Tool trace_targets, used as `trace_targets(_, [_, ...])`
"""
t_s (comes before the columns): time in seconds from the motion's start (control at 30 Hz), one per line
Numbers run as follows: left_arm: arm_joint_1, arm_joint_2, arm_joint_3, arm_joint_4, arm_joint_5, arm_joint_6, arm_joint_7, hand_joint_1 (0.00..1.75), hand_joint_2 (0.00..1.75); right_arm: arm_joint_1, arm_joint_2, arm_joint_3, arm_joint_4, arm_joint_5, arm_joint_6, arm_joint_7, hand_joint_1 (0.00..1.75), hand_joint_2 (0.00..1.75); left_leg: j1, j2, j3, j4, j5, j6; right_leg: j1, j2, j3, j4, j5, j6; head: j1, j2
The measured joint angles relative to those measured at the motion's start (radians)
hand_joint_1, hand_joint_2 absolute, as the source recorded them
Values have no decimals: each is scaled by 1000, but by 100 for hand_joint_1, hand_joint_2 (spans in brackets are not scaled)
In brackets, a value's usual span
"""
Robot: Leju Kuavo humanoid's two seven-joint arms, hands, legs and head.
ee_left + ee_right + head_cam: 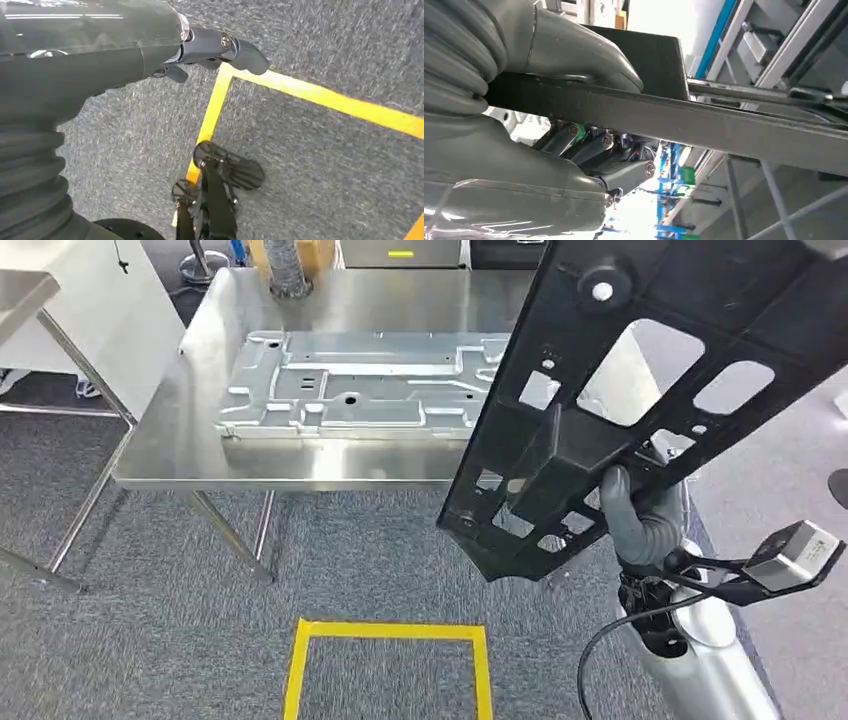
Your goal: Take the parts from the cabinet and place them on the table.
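My right hand grips a large black plastic panel with several cut-outs by its lower edge. The panel rises tilted up and to the right, over the right end of the steel table. In the right wrist view the thumb lies on one face of the panel's edge and the fingers curl under the other. A silver stamped metal part lies flat on the table. My left hand hangs over the carpet with nothing in it, thumb stretched out.
A square of yellow tape marks the grey carpet in front of the table. A white unit with steel legs stands at the left. A ribbed hose stands at the table's far edge.
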Motion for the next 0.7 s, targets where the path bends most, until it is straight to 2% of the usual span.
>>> trace_targets(0.03, [-2,0,0,0,0,0,0,0,175,2,1,2,2,8,-4,0,175,175,-1,0,4,0,-5,3,-2,0,-52,88,-31,3,0,0])
trace_targets(0.07, [-3,0,0,0,0,1,0,0,175,5,1,5,5,18,-9,0,175,175,-1,-1,9,0,-10,4,-3,0,-106,170,-49,6,0,0])
trace_targets(0.1, [-4,0,0,0,0,3,1,0,175,8,2,10,10,26,-13,-1,175,175,-1,-2,17,1,-16,4,-4,0,-138,200,-37,6,0,0])
trace_targets(0.13, [-4,0,0,0,0,4,1,0,175,9,3,14,11,34,-15,-1,175,175,-1,-3,27,1,-23,3,-4,0,-139,174,2,6,0,0])
trace_targets(0.17, [-4,0,0,0,0,5,2,0,175,9,3,16,11,39,-17,-2,175,175,-1,-4,38,1,-31,1,-5,-1,-119,108,58,5,0,0])
trace_targets(0.2, [-4,0,0,0,0,5,2,0,175,9,4,19,11,46,-18,-2,175,175,-1,-5,52,2,-41,-2,-6,-2,-84,10,125,3,0,0])
trace_targets(0.23, [-4,0,0,0,0,5,3,0,175,9,5,22,11,53,-20,-2,175,175,-1,-5,60,3,-52,-8,-5,-5,-54,-79,175,-2,1,0])
trace_targets(0.27, [-5,0,0,0,0,5,4,0,175,11,9,25,13,58,-23,-2,175,175,-7,-6,58,7,-59,-16,2,-5,-46,-89,156,-7,-2,0])
trace_targets(0.3, [-7,0,0,0,0,3,5,0,175,11,12,28,13,61,-27,-2,175,175,-6,-6,53,9,-61,-21,3,-4,-41,-105,146,-17,-2,0])
trace_targets(0.37, [-9,0,0,0,0,3,8,0,175,16,18,32,13,69,-29,0,175,175,-5,-4,56,2,-65,-29,5,0,-44,-103,140,-27,-5,0])
trace_targets(0.43, [-13,0,0,-1,0,-1,11,0,175,15,26,34,11,71,-29,0,175,175,-4,-2,67,6,-80,-43,-3,1,-27,-118,138,-39,-4,0])
trace_targets(0.47, [-14,0,0,-1,0,-2,11,0,175,12,30,36,11,73,-29,0,175,175,-4,-1,52,48,-98,-46,-3,0,-18,-121,133,-46,-11,0])
trace_targets(0.53, [-14,3,0,-1,0,-3,12,0,175,11,36,38,11,75,-29,2,175,175,-2,-1,-34,200,-161,-54,-2,-3,-9,-122,124,-52,-11,0])
trace_targets(0.57, [-14,4,0,-1,0,-4,13,0,175,11,39,39,11,78,-30,4,175,175,-1,-1,-89,288,-189,-56,-1,-3,-4,-121,118,-54,-10,0])
trace_targets(0.6, [-13,4,0,-1,-1,-4,13,0,175,12,44,40,11,81,-30,5,175,175,-1,-1,-125,333,-186,-56,0,-2,3,-121,112,-55,-12,0])
trace_targets(0.63, [-10,4,0,-1,-3,-4,16,0,175,13,46,41,11,81,-30,5,175,175,-1,-1,-134,325,-156,-55,1,0,12,-121,106,-55,-11,0])
trace_targets(0.67, [-9,4,0,-1,-4,-4,16,0,175,13,47,41,11,81,-30,6,175,175,-1,-1,-120,265,-99,-50,3,2,24,-121,98,-54,-12,0])
trace_targets(0.7, [-10,5,0,-1,-5,-4,16,0,175,13,48,41,11,81,-30,5,175,175,-2,-1,-89,180,-37,-44,4,2,38,-121,90,-53,-12,0])
